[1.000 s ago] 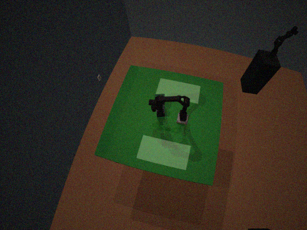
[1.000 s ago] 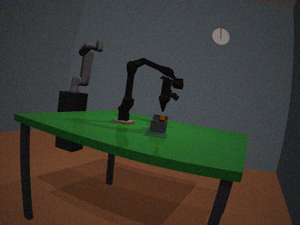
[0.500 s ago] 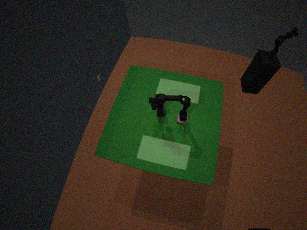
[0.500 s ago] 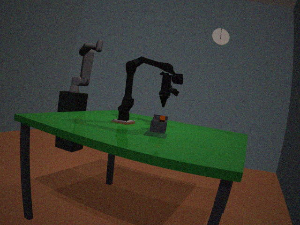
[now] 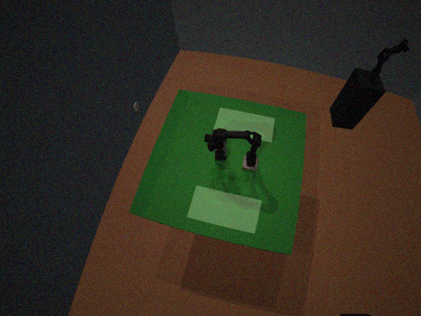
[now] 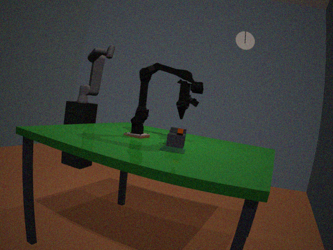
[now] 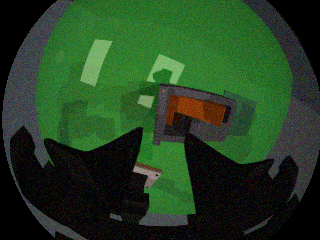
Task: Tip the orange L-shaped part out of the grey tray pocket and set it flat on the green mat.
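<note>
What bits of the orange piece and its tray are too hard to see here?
- Top view: the arm hides most of the grey tray and all of the orange part.
- Exterior view: the orange part is too small to show its L shape or any tilt.
- Wrist view: the end effector fingers cover at most a bit of the grey tray's near edge.

Top looks far down, exterior sideways, wrist close; all share the table [image 6: 215, 166].
</note>
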{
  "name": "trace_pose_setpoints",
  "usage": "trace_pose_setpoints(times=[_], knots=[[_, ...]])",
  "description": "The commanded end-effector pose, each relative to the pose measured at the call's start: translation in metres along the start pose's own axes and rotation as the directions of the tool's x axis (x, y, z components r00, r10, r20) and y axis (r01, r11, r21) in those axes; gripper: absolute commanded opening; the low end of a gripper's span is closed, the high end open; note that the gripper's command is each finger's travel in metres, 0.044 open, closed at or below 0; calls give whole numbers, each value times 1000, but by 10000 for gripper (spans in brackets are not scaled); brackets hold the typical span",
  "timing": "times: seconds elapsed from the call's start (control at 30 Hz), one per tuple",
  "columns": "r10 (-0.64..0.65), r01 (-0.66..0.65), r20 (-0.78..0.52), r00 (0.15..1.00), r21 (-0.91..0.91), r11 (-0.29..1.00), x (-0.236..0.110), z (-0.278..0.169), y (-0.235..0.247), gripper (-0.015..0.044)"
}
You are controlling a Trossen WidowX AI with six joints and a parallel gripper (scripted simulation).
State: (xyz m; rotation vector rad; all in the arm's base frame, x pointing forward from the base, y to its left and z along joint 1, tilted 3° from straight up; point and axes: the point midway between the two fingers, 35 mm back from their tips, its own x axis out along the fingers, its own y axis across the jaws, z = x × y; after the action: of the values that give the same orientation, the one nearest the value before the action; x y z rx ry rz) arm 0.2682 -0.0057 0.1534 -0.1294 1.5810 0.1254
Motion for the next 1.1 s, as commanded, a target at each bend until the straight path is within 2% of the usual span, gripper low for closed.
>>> trace_pose_setpoints(times=[0.0, 0.03, 0.1, 0.2, 0.33, 0.43, 0.47, 0.77, 1.07], knots=[[-1, 1, 1, 1000, 98, 995, 0, 2, -5, 259], [-1, 1, 0, 1000, 164, 986, 0, 2, -8, 280], [-2, 3, -2, 1000, 343, 939, -1, 4, -16, 280], [-4, 7, -6, 1000, 638, 770, -1, 7, -33, 280], [-6, 13, -11, 1000, 915, 404, -2, 9, -55, 280], [-7, 16, -15, 1000, 996, 90, -2, 10, -72, 280], [-7, 16, -16, 1000, 999, 33, -2, 10, -74, 280], [-7, 16, -16, 1000, 1000, 14, 1, 10, -76, 280], [-7, 16, -16, 1000, 1000, 14, 30, 9, -76, 280]])
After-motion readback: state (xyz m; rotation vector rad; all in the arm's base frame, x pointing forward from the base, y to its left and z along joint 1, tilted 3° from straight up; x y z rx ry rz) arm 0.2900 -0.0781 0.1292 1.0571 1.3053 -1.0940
